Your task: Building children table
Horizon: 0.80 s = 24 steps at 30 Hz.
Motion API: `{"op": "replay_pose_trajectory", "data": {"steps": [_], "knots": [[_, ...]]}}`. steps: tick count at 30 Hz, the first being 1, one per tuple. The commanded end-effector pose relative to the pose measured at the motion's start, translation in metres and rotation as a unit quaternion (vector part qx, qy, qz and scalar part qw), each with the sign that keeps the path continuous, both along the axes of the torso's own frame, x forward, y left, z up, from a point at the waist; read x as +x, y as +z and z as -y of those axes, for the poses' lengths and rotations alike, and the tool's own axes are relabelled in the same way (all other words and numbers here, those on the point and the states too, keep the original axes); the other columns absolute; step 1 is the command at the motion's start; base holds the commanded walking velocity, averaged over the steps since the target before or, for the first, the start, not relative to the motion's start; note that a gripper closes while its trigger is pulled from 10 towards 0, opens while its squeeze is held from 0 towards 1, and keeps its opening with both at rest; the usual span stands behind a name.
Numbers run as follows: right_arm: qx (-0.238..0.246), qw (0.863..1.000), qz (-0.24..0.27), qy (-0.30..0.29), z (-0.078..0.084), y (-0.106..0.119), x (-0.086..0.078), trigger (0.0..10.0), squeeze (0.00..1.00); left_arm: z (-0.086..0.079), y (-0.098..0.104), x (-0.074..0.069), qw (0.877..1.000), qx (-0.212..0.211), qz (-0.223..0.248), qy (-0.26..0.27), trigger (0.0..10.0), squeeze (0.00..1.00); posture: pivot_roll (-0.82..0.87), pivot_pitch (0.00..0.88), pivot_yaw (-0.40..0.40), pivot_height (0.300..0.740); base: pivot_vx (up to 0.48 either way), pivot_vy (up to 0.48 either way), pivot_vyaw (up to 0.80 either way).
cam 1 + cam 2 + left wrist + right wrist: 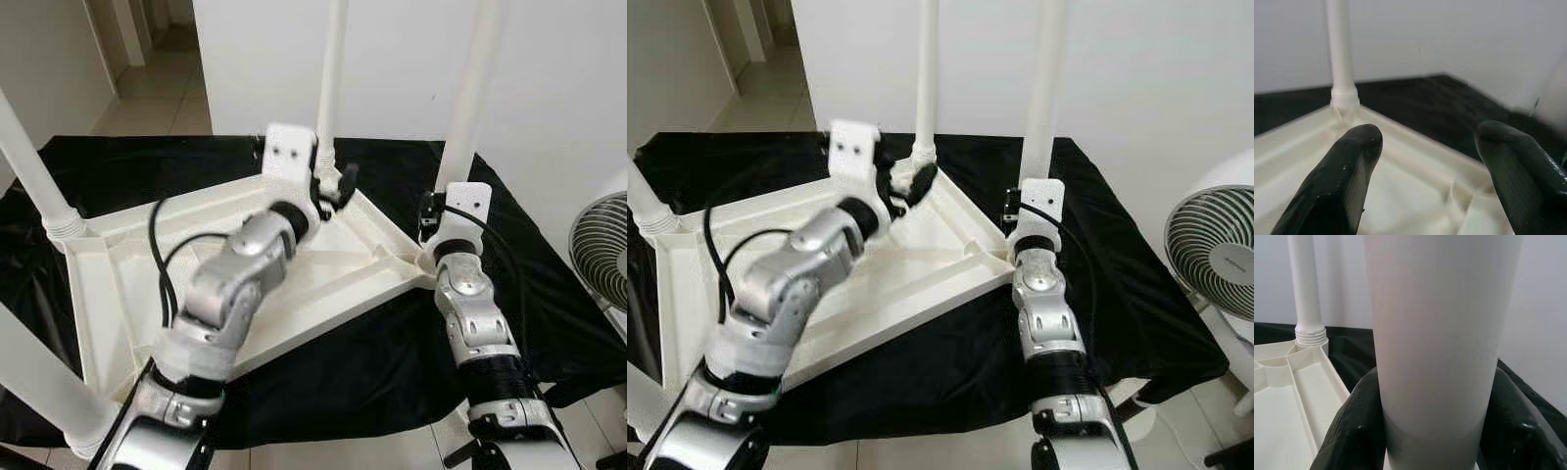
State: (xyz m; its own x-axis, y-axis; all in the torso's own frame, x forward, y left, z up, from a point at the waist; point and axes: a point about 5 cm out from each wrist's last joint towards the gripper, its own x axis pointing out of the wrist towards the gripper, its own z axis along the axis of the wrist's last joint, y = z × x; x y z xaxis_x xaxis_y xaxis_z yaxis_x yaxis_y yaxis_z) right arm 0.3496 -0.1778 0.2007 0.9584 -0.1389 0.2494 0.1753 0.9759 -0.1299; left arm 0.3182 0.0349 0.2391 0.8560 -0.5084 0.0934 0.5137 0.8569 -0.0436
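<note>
White table leg [1440, 333] clamped in right claw [1440, 440]; left claw [1427, 171] spread open

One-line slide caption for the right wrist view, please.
Right gripper fingers clasp a white table leg near the upturned tabletop; a second leg stands behind.

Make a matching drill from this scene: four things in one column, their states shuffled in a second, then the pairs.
1. left gripper
2. right gripper
3. tabletop
4. fan

A. upside down on the black cloth
B. shut on a table leg
C. on the floor, on the robot's right
D. open over the tabletop, holding nothing

Pairs: 1-D, 2-B, 3-A, 4-C
</note>
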Motion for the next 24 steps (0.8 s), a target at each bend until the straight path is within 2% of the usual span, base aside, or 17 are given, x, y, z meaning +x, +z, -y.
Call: {"op": "replay_pose_trajectory", "data": {"steps": [1,2,5,6,9,16,19,24], "knots": [[0.012,1.000,0.009,-0.011,0.012,0.004,-0.004,10.0,0.00,0.018,-0.018,-0.009,0.991,0.045,-0.008,-0.126,10.0,0.00,0.02,0.015,-0.003,0.740,0.000,0.000,0.00],[0.012,1.000,0.009,-0.011,0.012,0.004,-0.004,10.0,0.00,0.018,-0.018,-0.009,0.991,0.045,-0.008,-0.126,10.0,0.00,0.02,0.015,-0.003,0.740,0.000,0.000,0.00],[0.022,0.999,0.021,-0.022,0.018,0.007,-0.009,10.0,0.00,0.030,-0.047,-0.012,0.984,0.094,-0.052,-0.142,10.0,0.00,0.01,0.022,0.003,0.740,0.000,0.000,0.00],[0.022,0.999,0.021,-0.022,0.018,0.007,-0.009,10.0,0.00,0.030,-0.047,-0.012,0.984,0.094,-0.052,-0.142,10.0,0.00,0.01,0.022,0.003,0.740,0.000,0.000,0.00],[0.019,0.999,0.021,-0.027,0.022,0.008,-0.012,10.0,0.00,0.039,-0.065,-0.012,0.980,0.099,-0.096,-0.145,10.0,0.00,0.01,0.026,0.009,0.740,0.000,0.000,0.00],[0.015,0.999,0.023,-0.032,0.026,0.009,-0.013,10.0,0.00,0.051,-0.078,-0.017,0.972,0.119,-0.120,-0.165,10.0,0.00,0.00,0.031,0.013,0.740,0.000,0.000,0.00],[0.011,0.999,0.025,-0.035,0.028,0.012,-0.014,10.0,0.00,0.070,-0.086,-0.028,0.963,0.131,-0.126,-0.201,10.0,0.00,-0.01,0.042,0.022,0.740,0.000,0.000,0.00],[0.010,0.999,0.027,-0.037,0.028,0.014,-0.015,10.0,0.00,0.081,-0.089,-0.032,0.959,0.141,-0.124,-0.213,10.0,0.00,-0.02,0.046,0.024,0.740,0.000,0.000,0.00]]}}
